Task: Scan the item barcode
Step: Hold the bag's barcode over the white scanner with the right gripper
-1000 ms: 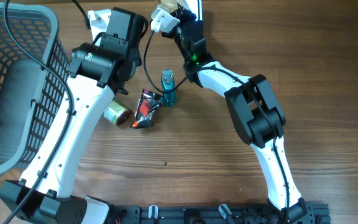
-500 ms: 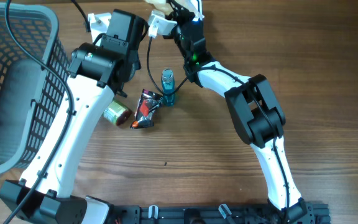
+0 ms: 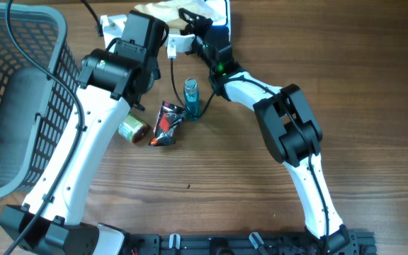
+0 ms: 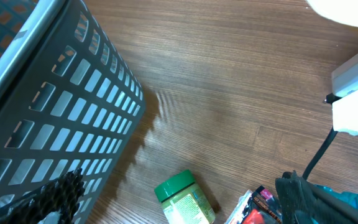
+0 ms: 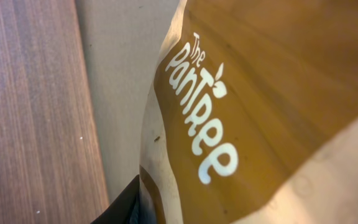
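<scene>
Nearest the arm bases the wood-grain tabletop (image 3: pixel 211 191) lies bare. Beyond it stands one slim teal plastic bottle (image 3: pixel 191 99). Just left of it lies one crumpled red-and-black foil packet (image 3: pixel 167 124), then one green-lidded round jar (image 3: pixel 133 128). Well left is one grey lattice plastic basket (image 3: pixel 48 42). The left gripper (image 4: pixel 179 186) hangs with fingers wide apart and empty. Behind the bottle is one white boxy corded scanner (image 3: pixel 178 43). Farthest, the right gripper (image 3: pixel 188 19) is clamped on one glossy brown pouch (image 5: pixel 272 93).

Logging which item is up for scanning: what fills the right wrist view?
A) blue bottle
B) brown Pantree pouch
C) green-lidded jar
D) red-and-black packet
B: a brown pouch with white The Pantree lettering fills it; jar, bottle and packet sit on the table.
</scene>
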Tool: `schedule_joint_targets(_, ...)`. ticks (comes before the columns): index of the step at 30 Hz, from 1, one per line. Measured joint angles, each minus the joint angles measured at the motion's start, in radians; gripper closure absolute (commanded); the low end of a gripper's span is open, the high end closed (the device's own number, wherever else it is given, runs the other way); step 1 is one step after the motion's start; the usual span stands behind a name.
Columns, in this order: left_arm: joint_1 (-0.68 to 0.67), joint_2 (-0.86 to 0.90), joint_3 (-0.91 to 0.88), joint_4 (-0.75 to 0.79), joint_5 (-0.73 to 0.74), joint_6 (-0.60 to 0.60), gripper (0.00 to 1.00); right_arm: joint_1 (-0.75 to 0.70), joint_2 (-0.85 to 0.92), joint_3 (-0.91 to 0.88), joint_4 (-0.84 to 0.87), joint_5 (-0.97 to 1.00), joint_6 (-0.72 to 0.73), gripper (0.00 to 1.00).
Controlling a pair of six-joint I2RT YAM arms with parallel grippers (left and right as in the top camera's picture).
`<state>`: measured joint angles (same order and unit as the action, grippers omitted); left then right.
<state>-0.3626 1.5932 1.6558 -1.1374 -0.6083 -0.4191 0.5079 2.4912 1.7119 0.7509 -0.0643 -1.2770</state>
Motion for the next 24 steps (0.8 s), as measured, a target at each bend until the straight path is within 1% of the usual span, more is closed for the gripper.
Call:
schedule_joint_targets(11, 0.000, 0.000, 0.000, 0.000, 0.000, 0.000, 0.00, 0.000, 0.012, 0.000, 0.011, -0.007, -0.028, 0.95)
schedule_joint_targets(16, 0.000, 0.000, 0.000, 0.000, 0.000, 0.000, 0.00, 0.002, -0.007, 0.004, -0.129, -0.002, -0.026, 0.95)
schedule_joint_targets(18, 0.000, 0.000, 0.000, 0.000, 0.000, 0.000, 0.00, 0.008, -0.050, 0.004, -0.170, 0.006, -0.006, 0.95)
schedule_joint_targets(20, 0.000, 0.000, 0.000, 0.000, 0.000, 0.000, 0.00, 0.023, -0.110, 0.004, -0.176, 0.017, 0.017, 0.95)
schedule_joint_targets(24, 0.000, 0.000, 0.000, 0.000, 0.000, 0.000, 0.00, 0.059, -0.187, 0.006, -0.264, 0.039, 0.035, 0.95)
